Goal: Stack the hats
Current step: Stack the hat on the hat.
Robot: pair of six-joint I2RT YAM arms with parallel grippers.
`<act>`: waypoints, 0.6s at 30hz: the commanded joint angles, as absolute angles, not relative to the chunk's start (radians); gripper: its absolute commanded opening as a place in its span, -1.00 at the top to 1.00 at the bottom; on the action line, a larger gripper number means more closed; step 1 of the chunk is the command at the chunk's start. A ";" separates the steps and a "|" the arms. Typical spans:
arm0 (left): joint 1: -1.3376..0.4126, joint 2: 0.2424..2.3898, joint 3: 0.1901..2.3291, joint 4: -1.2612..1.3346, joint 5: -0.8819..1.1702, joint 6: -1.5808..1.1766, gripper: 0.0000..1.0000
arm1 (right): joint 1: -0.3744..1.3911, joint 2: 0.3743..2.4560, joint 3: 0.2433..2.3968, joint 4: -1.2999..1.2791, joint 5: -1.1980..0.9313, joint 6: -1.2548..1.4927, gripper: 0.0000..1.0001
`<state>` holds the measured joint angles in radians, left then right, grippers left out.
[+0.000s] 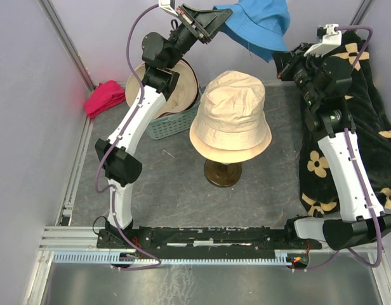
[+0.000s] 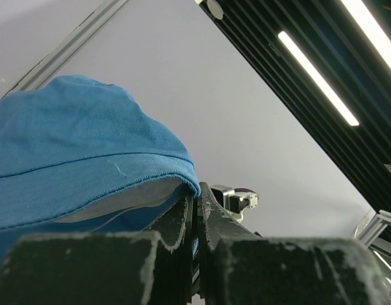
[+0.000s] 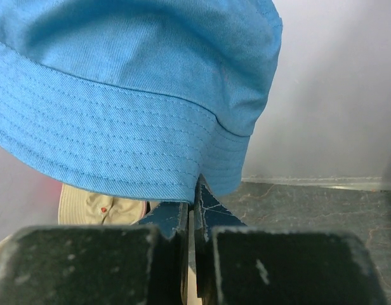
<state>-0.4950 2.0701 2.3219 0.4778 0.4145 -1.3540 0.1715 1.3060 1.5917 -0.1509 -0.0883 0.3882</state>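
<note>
A blue bucket hat (image 1: 259,22) hangs in the air at the back, held by its brim from both sides. My left gripper (image 1: 222,18) is shut on its left brim edge (image 2: 189,184). My right gripper (image 1: 276,58) is shut on its right brim edge (image 3: 194,194). A tan hat (image 1: 231,114) sits on a dark wooden stand (image 1: 222,173) in the middle of the table, below and in front of the blue hat. More hats, cream and dark, lie in a green basket (image 1: 173,124) at the back left, partly hidden by my left arm.
A large black cloth with beige flower marks (image 1: 373,127) lies along the right side under my right arm. A small magenta cloth (image 1: 105,97) lies at the back left by the wall. Grey walls close in the back and sides.
</note>
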 commanded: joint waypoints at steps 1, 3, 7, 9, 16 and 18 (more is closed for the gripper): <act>-0.465 1.952 2.326 0.574 0.417 -1.351 0.94 | 0.161 1.244 1.564 -0.153 -0.011 0.361 0.97; -0.467 1.932 2.304 0.570 0.427 -1.338 0.95 | 0.166 1.235 1.562 -0.161 -0.011 0.355 0.97; -0.466 1.862 2.198 0.578 0.419 -1.301 0.95 | 0.174 1.219 1.551 -0.168 -0.003 0.343 0.97; -0.467 1.824 2.140 0.587 0.412 -1.281 0.95 | 0.175 1.207 1.544 -0.171 0.002 0.333 0.97; -0.467 1.700 1.948 0.631 0.381 -1.236 0.95 | 0.178 1.162 1.503 -0.171 0.014 0.311 0.97; -0.468 1.682 1.930 0.633 0.382 -1.227 0.94 | 0.179 1.149 1.493 -0.169 0.016 0.308 0.97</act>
